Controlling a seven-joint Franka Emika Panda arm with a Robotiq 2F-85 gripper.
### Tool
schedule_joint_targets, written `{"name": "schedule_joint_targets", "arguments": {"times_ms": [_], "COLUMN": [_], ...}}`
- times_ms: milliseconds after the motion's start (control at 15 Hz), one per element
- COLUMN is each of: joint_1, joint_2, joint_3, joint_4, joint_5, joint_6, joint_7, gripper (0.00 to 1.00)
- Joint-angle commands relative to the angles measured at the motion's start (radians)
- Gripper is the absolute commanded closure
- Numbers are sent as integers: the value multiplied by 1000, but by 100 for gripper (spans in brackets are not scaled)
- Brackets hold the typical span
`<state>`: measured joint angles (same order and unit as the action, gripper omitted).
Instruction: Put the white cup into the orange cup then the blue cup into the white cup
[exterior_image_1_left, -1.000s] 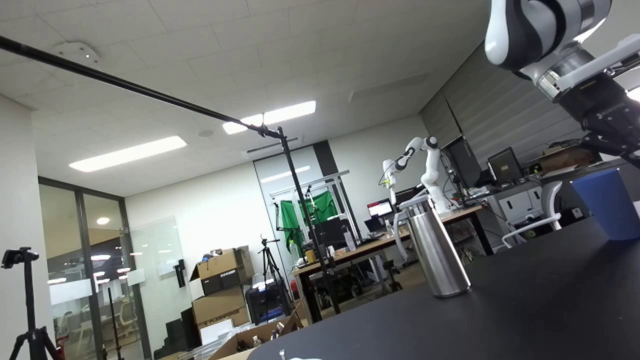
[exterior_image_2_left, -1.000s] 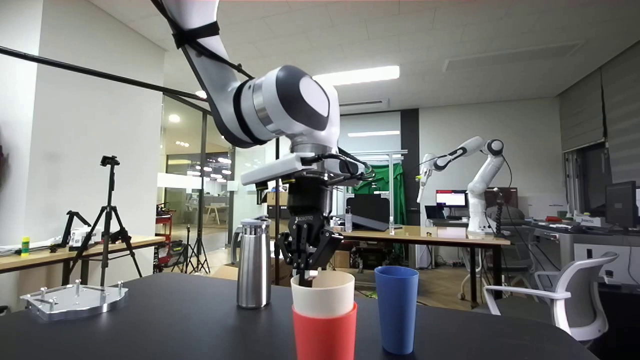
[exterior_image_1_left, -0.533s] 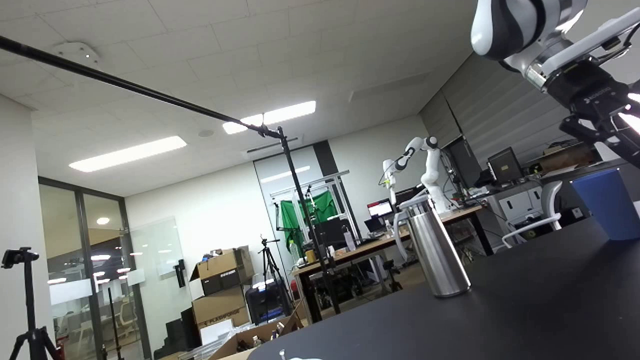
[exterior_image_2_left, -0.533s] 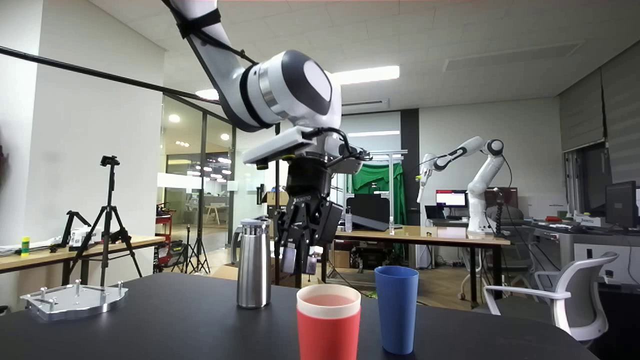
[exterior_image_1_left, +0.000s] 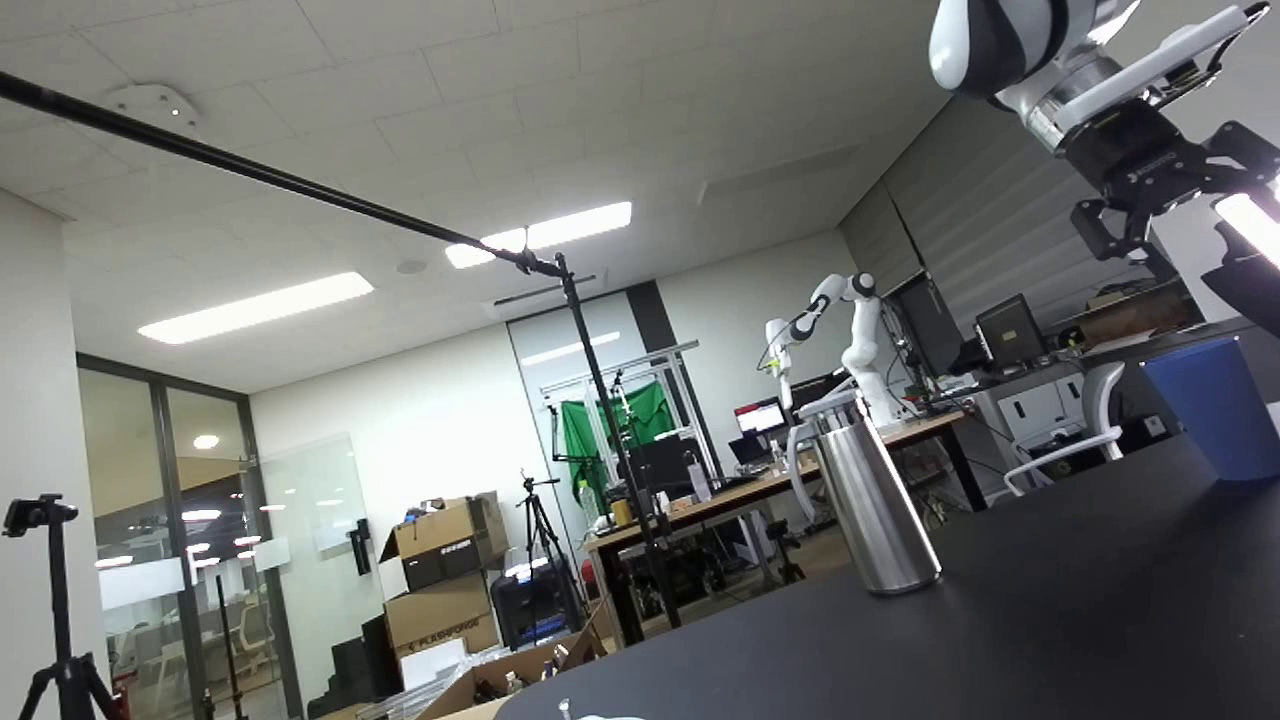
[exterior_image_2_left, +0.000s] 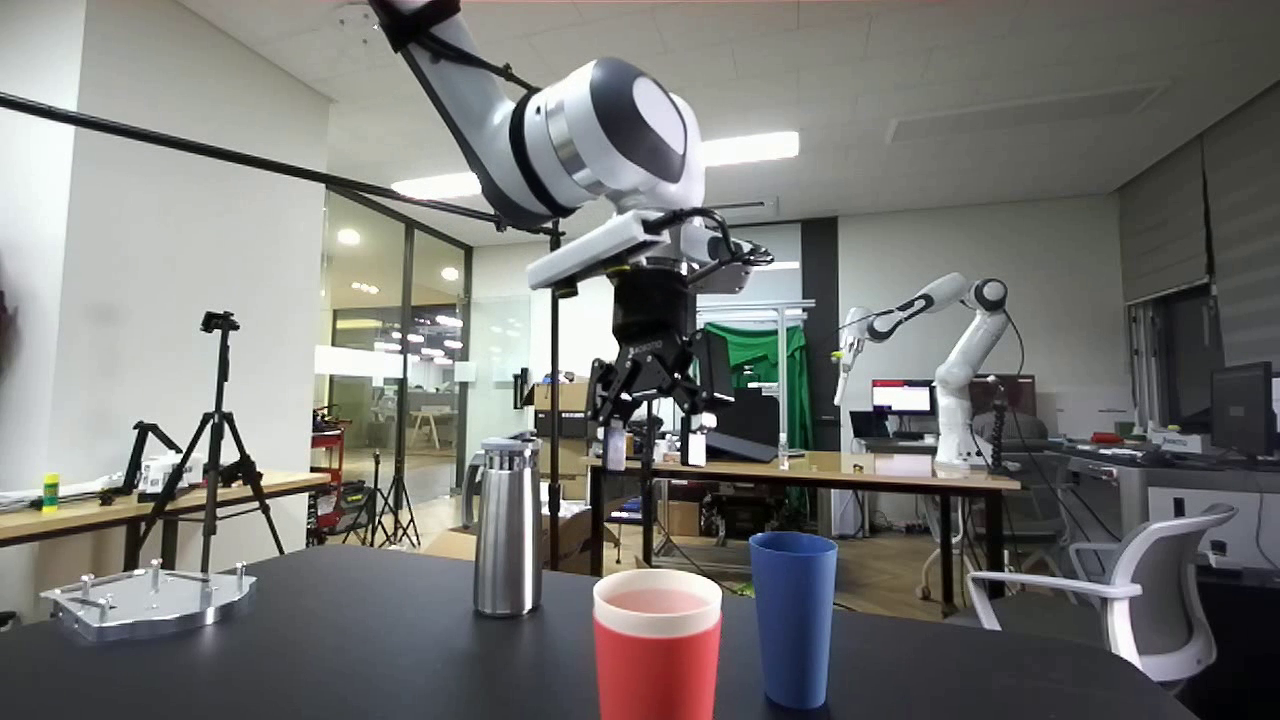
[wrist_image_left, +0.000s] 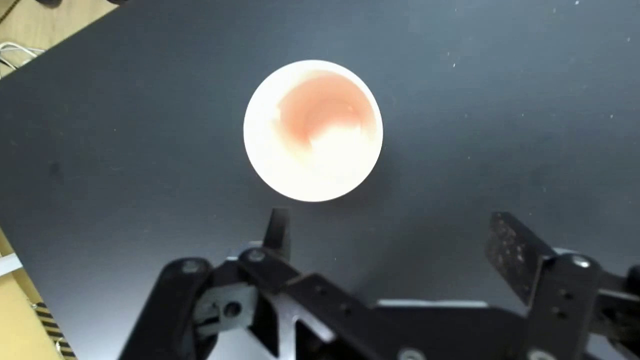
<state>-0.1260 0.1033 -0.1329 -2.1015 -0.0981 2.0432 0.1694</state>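
The white cup (exterior_image_2_left: 657, 626) sits upright inside the orange cup (exterior_image_2_left: 657, 675), with only a band below its rim showing above it. From above in the wrist view, the white cup (wrist_image_left: 312, 182) appears as a bright round mouth with an orange tint inside, ahead of the fingertips. To the right of this stack in an exterior view stands the blue cup (exterior_image_2_left: 793, 620), upright and apart from it. My gripper (exterior_image_2_left: 654, 450) hangs well above the table, higher than both cups' rims. Its fingers (wrist_image_left: 515, 250) are spread wide with nothing between them.
A tall steel flask (exterior_image_2_left: 508, 540) stands on the black table (exterior_image_2_left: 400, 650), left of the stack in an exterior view. Farther left lies a metal plate with pegs (exterior_image_2_left: 150, 600). A white chair (exterior_image_2_left: 1160, 600) is beyond the table's edge.
The white cup has dropped deeper into the orange cup. My gripper, earlier closed at the white cup's rim, has let go, risen clear and spread its fingers. The blue cup has not moved.
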Motion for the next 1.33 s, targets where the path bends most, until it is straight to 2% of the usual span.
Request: {"name": "schedule_joint_targets", "arguments": {"times_ms": [0,267,733,1267], "joint_1": [-14,-28,-45,-48], "joint_2": [98,218,415,617], "joint_3": [-15,-25,-27,-34], "joint_4": [77,190,457,637], "joint_5": [22,60,121,149], "joint_6": [82,138,149,201], "joint_7": [8,3,18,68], "gripper": [0,0,0,0]}}
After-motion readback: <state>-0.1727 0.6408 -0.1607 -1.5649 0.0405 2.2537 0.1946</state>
